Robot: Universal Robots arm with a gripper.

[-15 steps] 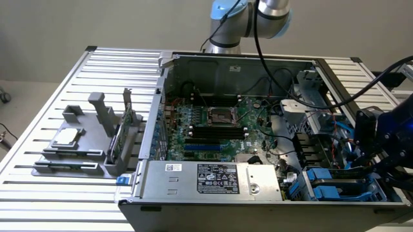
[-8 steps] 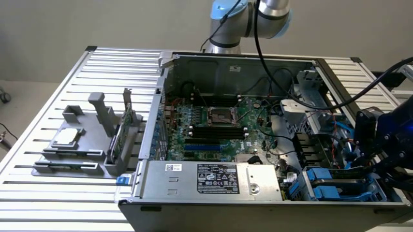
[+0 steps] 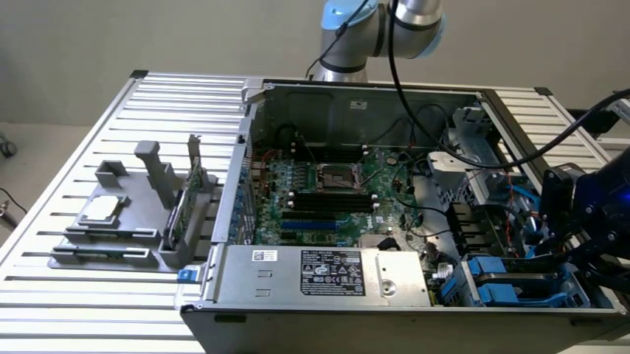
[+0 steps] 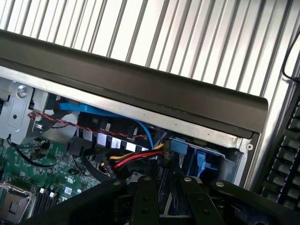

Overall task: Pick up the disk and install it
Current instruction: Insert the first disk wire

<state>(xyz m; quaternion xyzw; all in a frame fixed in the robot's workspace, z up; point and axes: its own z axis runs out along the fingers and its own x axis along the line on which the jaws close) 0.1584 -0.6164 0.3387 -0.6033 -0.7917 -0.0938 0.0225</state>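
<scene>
**Clerk:** Item one, the landmark?

**Checker:** Computer case [image 3: 394,328], open side up, on a slatted metal table [image 3: 59,302]. Every place below is given from this case.

**Clerk:** Contents?

**Checker:** Motherboard [image 3: 335,195] on the case floor. The power supply box [image 3: 325,271] lies along the case's near wall. The drive bay is in the near corner, at the exterior view's right.

**Clerk:** The disk?

**Checker:** No disk face shows in that corner bay, only a thin metal strip between blue carriers. The bay sits just beside the power supply box's end, close under the case's near wall and side wall. There is little free room on either side.

**Clerk:** The gripper?

**Checker:** The gripper [image 4: 165,180] hangs over the same corner, just inside the case's side wall. It stands part open; whether it grips the disk cannot be told.

**Clerk:** Obstructions?

**Checker:** In the wrist view a red, yellow and black cable bundle [image 4: 133,159] runs right in front of the gripper. A blue cable [image 4: 143,129] and a twisted red-black wire [image 4: 70,124] run along under the case's dark rim [image 4: 140,89].

**Clerk:** Outside the case?

**Checker:** A grey parts tray [image 3: 108,247] sits well apart, off the case's end at the exterior view's left. It holds a CPU chip [image 3: 103,209] and an upright card [image 3: 187,199]. Open slats run all round the case.
</scene>
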